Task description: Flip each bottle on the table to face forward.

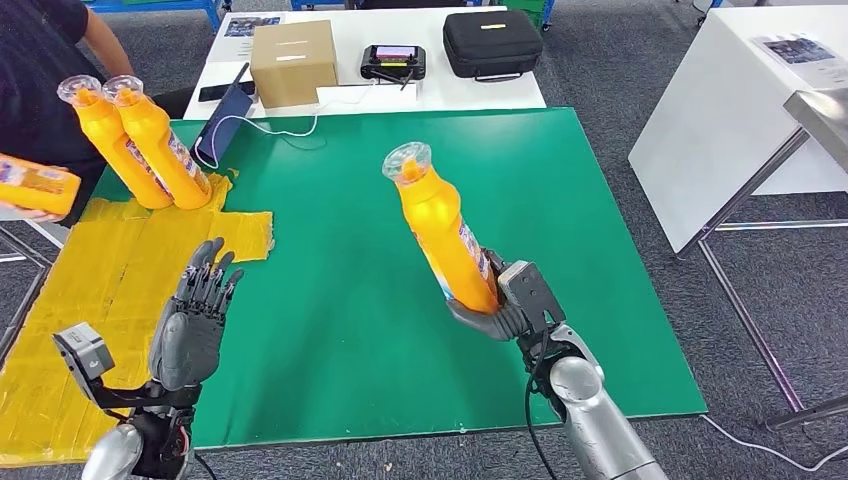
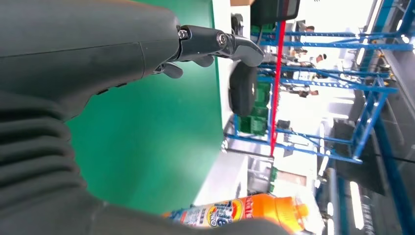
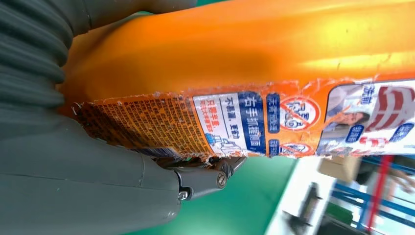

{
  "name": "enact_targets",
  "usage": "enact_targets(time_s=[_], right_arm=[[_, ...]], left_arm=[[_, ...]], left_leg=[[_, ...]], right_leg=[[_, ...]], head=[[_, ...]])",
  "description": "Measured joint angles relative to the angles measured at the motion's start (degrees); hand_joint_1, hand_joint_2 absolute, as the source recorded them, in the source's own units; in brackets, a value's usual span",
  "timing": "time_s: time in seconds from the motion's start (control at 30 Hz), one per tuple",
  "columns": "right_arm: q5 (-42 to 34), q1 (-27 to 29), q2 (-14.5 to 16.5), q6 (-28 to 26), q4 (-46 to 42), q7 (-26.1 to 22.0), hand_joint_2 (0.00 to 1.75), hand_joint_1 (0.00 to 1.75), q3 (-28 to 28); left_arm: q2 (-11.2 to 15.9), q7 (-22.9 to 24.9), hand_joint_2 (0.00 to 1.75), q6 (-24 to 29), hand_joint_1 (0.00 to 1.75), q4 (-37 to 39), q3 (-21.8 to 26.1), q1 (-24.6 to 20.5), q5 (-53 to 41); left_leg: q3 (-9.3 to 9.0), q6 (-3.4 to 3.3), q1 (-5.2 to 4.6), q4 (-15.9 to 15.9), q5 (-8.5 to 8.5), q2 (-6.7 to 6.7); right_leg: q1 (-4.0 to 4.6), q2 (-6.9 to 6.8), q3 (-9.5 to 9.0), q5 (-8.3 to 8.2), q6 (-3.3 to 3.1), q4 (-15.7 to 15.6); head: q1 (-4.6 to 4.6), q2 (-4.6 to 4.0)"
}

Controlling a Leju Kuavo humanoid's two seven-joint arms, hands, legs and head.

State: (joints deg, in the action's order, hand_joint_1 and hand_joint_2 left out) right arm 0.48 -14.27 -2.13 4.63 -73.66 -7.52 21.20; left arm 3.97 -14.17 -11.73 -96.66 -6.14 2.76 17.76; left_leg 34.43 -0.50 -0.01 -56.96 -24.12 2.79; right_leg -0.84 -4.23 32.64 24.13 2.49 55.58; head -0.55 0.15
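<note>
Worktop (image 1: 330, 330), green mat: broad bare centre. Two tall orange plastic bottles (image 1: 140, 145) stand touching at the far left edge, on a yellow taped patch (image 1: 90, 290). Left hand (image 1: 195, 320): fingers spread, holding nothing. Right hand (image 1: 500, 310): grips the base of a third orange plastic bottle (image 1: 440, 230), tilted, near the middle.

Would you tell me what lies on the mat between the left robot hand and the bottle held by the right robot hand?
Nothing: in the head view, bare green mat separates the left robot hand from the bottle.
</note>
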Motion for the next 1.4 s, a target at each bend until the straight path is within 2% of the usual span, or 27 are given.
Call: enact_targets(time_s=[0.17,0.3,0.47,0.7,0.93,1.2,1.4], right_arm=[[1.6,-0.9,2.4,-1.3,-1.4,-0.3,1.75,1.75,1.3],[5.4,-2.8,4.8,-3.2,-0.5,-0.1,1.75,1.75,4.8],[7.9,-4.6,7.2,-4.3,1.4,0.0,1.75,1.75,9.3],[11.1,-6.1,8.2,-4.6,3.1,0.2,1.75,1.75,12.8],[16.4,-7.6,10.0,-4.7,5.1,1.5,1.75,1.75,20.2],[20.7,-7.9,10.3,-4.7,6.0,1.9,1.75,1.75,27.7],[20.9,-8.0,10.3,-4.6,6.0,2.1,1.75,1.75,30.0]], left_arm=[[-2.4,-1.6,1.75,0.8,0.00,-1.6,-1.7,0.9,1.4],[-4.4,-2.1,1.75,2.8,0.00,-2.5,-3.8,1.1,1.5],[-5.6,-2.3,1.75,3.7,0.00,-3.1,-5.1,1.3,2.0],[-5.9,-2.1,1.75,3.8,0.00,-3.2,-5.7,1.5,3.6],[-5.9,-0.9,1.75,3.3,0.00,-3.2,-5.4,2.0,6.9],[-5.9,0.7,1.75,0.2,0.00,-3.2,-4.1,3.4,10.0],[-5.9,0.9,1.75,-0.5,0.00,-3.2,-3.4,4.1,10.9]], left_leg=[[0.08,-0.01,-0.08,0.0,-0.01,-0.01],[0.09,-0.01,-0.07,0.0,0.00,0.00],[0.14,0.00,-0.02,0.0,0.00,-0.01],[0.22,0.00,-0.03,0.0,0.00,-0.01],[0.24,0.00,0.01,0.0,0.00,-0.04],[0.27,0.00,0.00,0.0,0.00,-0.03],[0.27,0.00,0.00,0.0,0.00,-0.02]], right_leg=[[-0.06,-0.01,0.07,-0.01,0.02,0.0],[-0.03,0.00,0.10,-0.01,0.02,0.0],[0.03,-0.01,0.17,0.00,0.01,0.0],[0.01,-0.01,0.21,-0.01,0.01,0.0],[0.04,-0.02,0.25,0.00,0.00,0.0],[0.02,-0.02,0.28,0.01,0.00,0.0],[0.03,-0.01,0.29,0.01,-0.01,0.0]], head=[[0.01,0.00],[0.02,0.00],[0.02,0.00],[0.01,0.00],[0.01,0.00],[0.01,0.00],[0.00,0.00]])
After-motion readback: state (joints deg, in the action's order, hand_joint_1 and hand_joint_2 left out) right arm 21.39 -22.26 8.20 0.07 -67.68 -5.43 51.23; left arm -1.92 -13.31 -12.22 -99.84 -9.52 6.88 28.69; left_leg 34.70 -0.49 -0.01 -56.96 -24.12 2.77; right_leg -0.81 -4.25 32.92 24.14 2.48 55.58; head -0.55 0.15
